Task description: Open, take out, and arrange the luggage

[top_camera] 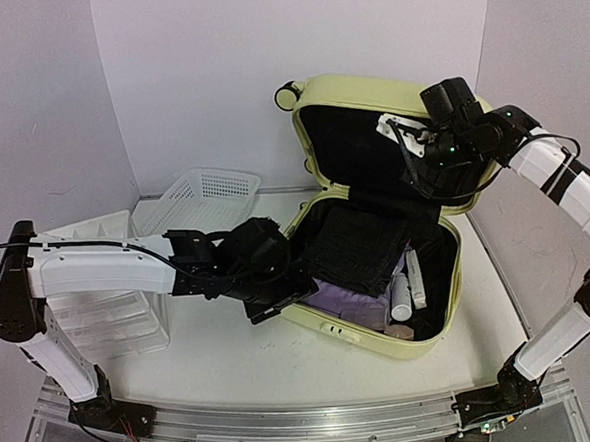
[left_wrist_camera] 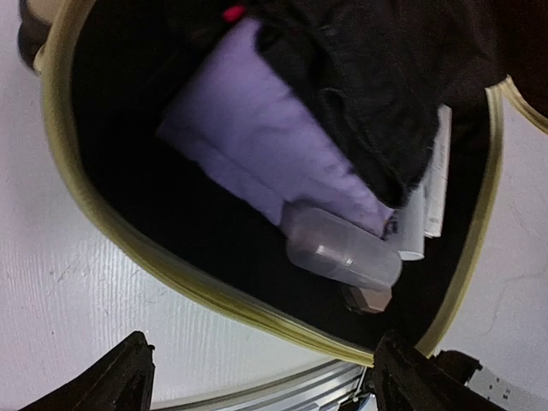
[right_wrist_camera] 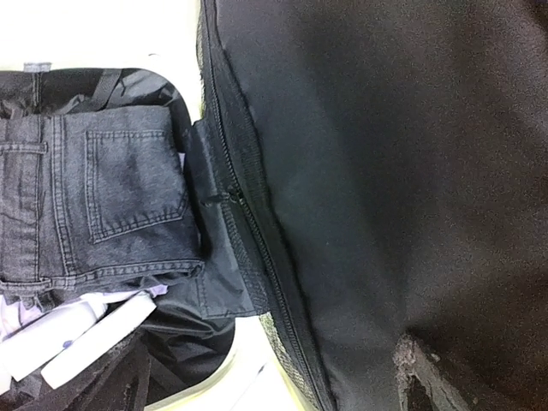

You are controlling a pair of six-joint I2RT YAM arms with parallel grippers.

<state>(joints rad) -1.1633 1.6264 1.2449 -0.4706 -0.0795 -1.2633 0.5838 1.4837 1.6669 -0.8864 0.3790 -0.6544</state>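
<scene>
Top external | luggage [top_camera: 354, 334] lid upright at back | left claw [left_wrist_camera: 257, 375], right claw [top_camera: 425, 176] gaping, empty

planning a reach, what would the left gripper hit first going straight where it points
Probably the translucent plastic bottle lying inside the open pale yellow hard-shell suitcase, just past its near rim; depth is unclear, so the left gripper might clip the rim first.

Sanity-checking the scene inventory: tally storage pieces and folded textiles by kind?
Yellow suitcase: 1
White mesh basket: 1
White drawer organizer: 1
Black jeans: 1
Lavender cloth: 1
Total: 5
</scene>
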